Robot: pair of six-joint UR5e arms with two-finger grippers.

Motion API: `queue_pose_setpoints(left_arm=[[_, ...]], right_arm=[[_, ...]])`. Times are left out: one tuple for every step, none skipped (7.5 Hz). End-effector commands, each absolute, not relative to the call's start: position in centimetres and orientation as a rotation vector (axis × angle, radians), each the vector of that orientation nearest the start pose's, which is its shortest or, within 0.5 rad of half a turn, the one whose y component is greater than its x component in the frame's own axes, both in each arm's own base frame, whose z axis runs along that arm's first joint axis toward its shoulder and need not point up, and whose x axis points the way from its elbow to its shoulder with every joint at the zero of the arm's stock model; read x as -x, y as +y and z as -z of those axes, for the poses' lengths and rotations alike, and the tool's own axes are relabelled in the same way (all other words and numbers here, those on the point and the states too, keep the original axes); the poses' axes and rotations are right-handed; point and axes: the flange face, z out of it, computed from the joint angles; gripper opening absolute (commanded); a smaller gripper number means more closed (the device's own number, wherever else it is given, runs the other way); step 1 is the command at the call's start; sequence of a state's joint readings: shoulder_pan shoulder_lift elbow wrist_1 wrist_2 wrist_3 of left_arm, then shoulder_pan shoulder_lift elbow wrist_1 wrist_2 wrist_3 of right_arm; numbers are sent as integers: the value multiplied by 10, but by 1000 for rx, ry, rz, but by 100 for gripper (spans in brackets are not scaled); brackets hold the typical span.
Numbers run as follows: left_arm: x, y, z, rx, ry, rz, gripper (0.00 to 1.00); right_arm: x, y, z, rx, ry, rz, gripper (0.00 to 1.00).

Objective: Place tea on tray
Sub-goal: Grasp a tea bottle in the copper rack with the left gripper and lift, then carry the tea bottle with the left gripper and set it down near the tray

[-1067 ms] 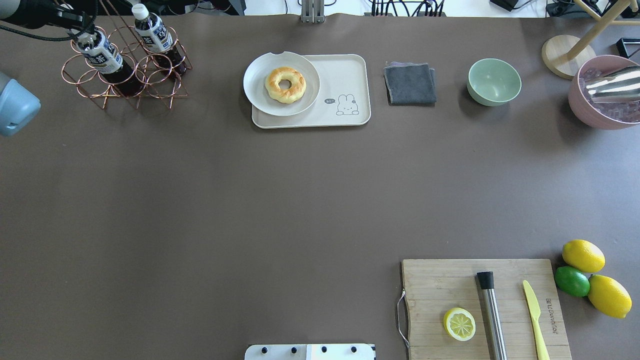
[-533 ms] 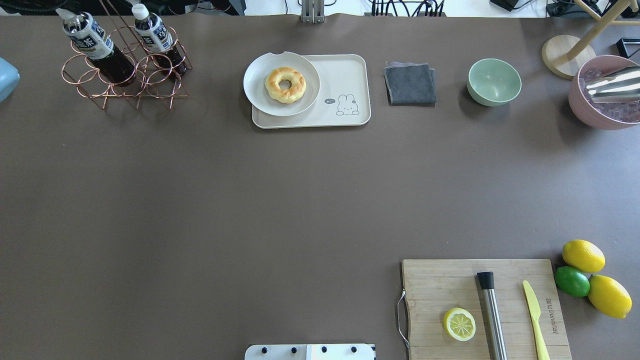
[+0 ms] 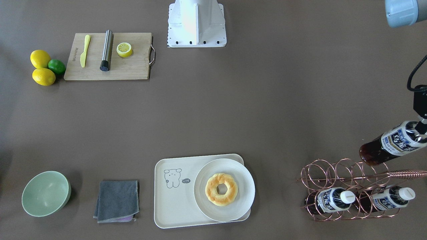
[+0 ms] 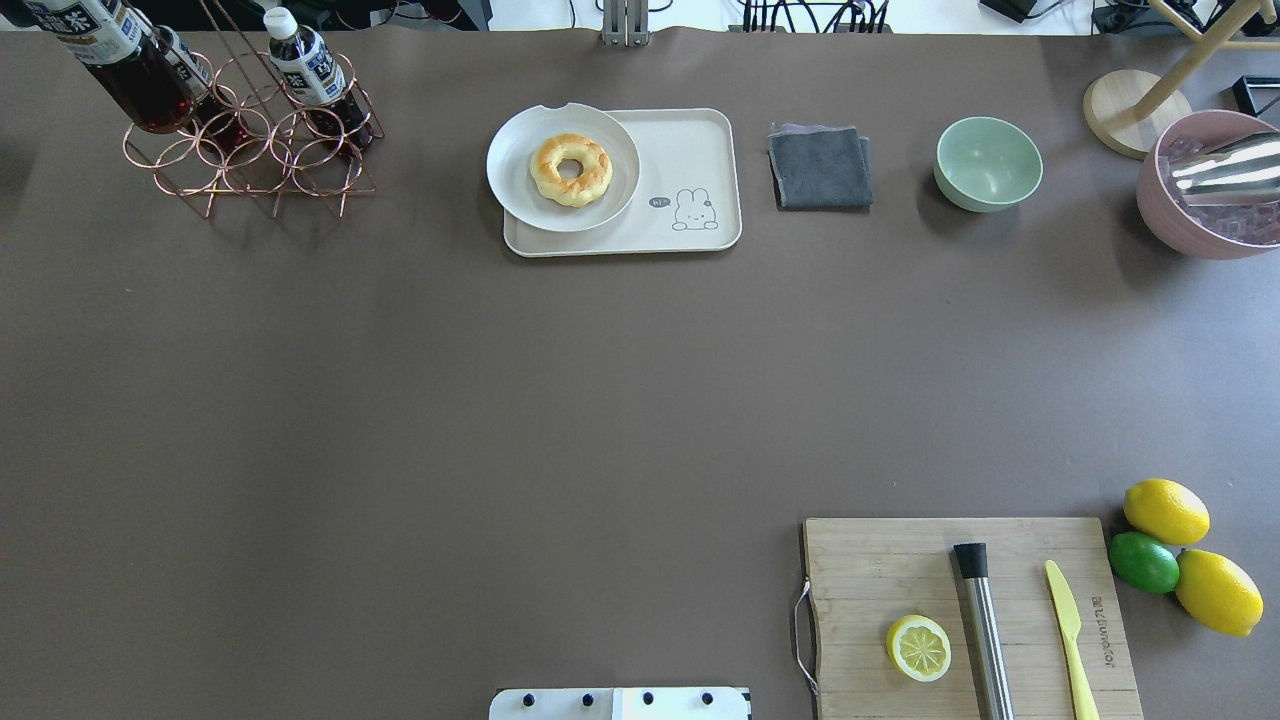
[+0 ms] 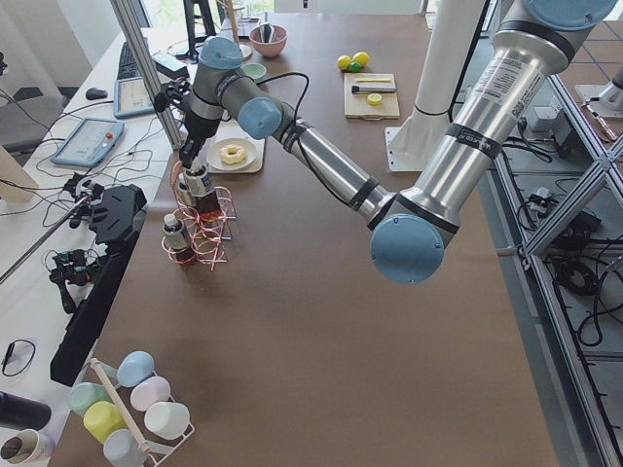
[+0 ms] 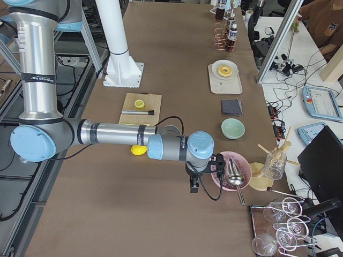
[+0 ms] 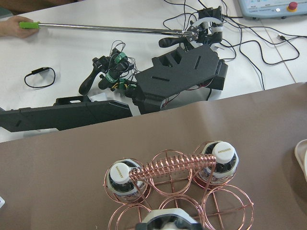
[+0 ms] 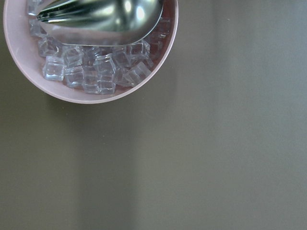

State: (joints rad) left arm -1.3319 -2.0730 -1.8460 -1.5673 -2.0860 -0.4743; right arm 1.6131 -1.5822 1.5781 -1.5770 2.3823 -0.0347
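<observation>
My left gripper (image 3: 421,128) is shut on the neck of a tea bottle (image 3: 393,143) with dark liquid and a white-and-blue label. It holds the bottle tilted in the air above the copper wire rack (image 3: 337,173). The held bottle shows at the overhead view's top left corner (image 4: 110,60). Two more tea bottles (image 3: 330,199) (image 3: 388,197) stand in the rack. The cream tray (image 3: 173,206) with the bear drawing lies left of the rack in the front-facing view. My right gripper (image 6: 193,186) hangs near the pink ice bowl (image 6: 236,168); I cannot tell if it is open.
A white plate (image 3: 245,186) with a doughnut (image 3: 221,189) covers the tray's half nearer the rack. A grey cloth (image 3: 116,200) and a green bowl (image 3: 46,193) lie beyond the tray. A cutting board (image 4: 900,560) with knife, muddler and lemon half is near the base.
The held tea bottle has risen out of the rack and moved up and left in the overhead view. The left arm's elbow has left that view.
</observation>
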Motion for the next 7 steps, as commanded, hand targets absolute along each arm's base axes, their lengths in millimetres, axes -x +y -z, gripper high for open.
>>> queue_pose_setpoints(left_arm=[[-55, -552, -180, -505, 730, 61, 0], [-78, -522, -159, -502, 781, 72, 0], [-121, -501, -149, -453, 809, 105, 0], [-172, -492, -137, -472, 780, 129, 0], [-206, -479, -126, -473, 785, 152, 0], [-238, -468, -102, -431, 829, 190, 0], [-272, -450, -71, -450, 820, 203, 0]], right_arm=[[-81, -475, -661, -15, -813, -16, 100], [-81, -474, -663, -12, -813, -17, 100], [-81, -474, -663, -12, -813, -17, 100], [-81, -474, -663, -11, -813, -17, 100], [-81, -474, -668, -2, -812, -21, 100], [-81, -474, -665, -8, -812, -19, 100], [-81, -474, -665, -8, -812, -19, 100]])
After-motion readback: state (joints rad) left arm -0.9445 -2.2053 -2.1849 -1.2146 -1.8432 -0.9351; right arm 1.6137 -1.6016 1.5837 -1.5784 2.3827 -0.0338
